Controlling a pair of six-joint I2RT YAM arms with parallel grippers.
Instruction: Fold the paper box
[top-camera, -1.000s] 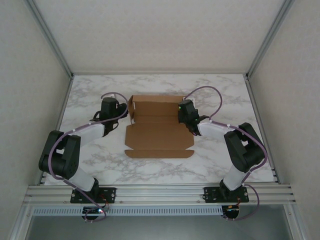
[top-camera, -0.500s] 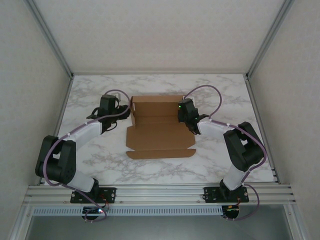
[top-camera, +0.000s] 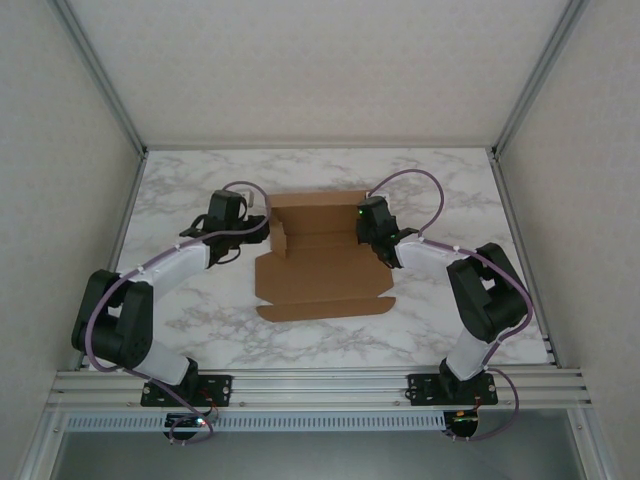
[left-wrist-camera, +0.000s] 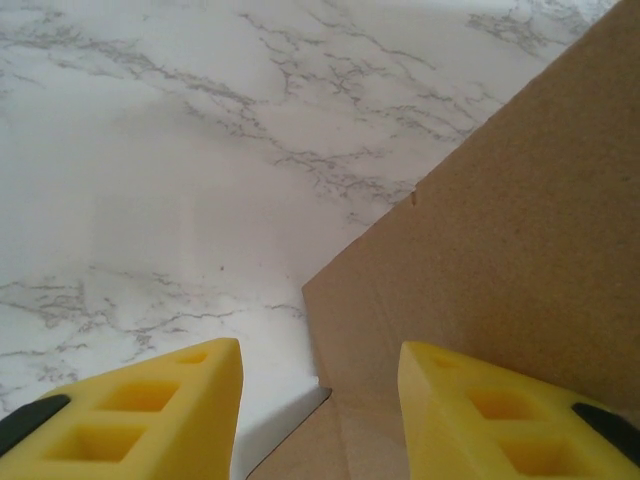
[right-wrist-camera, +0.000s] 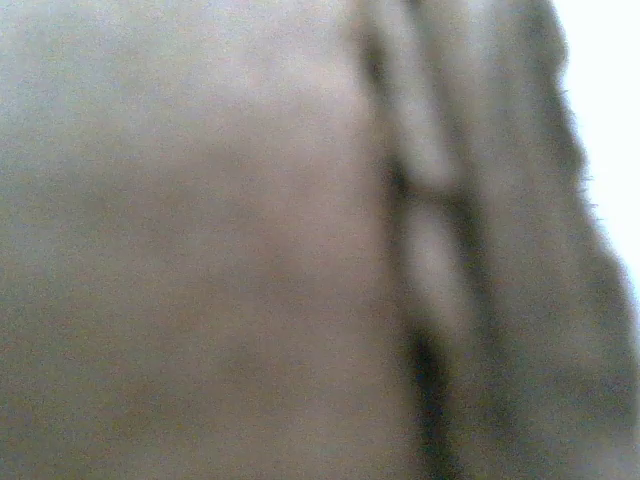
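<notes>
The paper box (top-camera: 320, 275) lies on the marble table as a brown cardboard sheet, with its back part folded up and a narrow flap at the front. My left gripper (top-camera: 262, 228) is at the box's left edge. In the left wrist view its yellow fingers (left-wrist-camera: 180, 400) stand open (left-wrist-camera: 318, 350), and a raised cardboard side flap (left-wrist-camera: 520, 220) rises behind the right finger. My right gripper (top-camera: 366, 228) is closed on the box's right side near the back wall. The right wrist view is blurred cardboard (right-wrist-camera: 200, 240) very close to the lens, and its fingers are hidden.
The marble table (top-camera: 200, 330) has bare surface in front of the box and at both sides. Aluminium frame posts and pale walls enclose it. A metal rail (top-camera: 320, 380) with both arm bases runs along the near edge.
My left gripper has moved right, up to the box's left edge. The left side flap has folded inward and the box has slid slightly to the right. The right arm has stayed put.
</notes>
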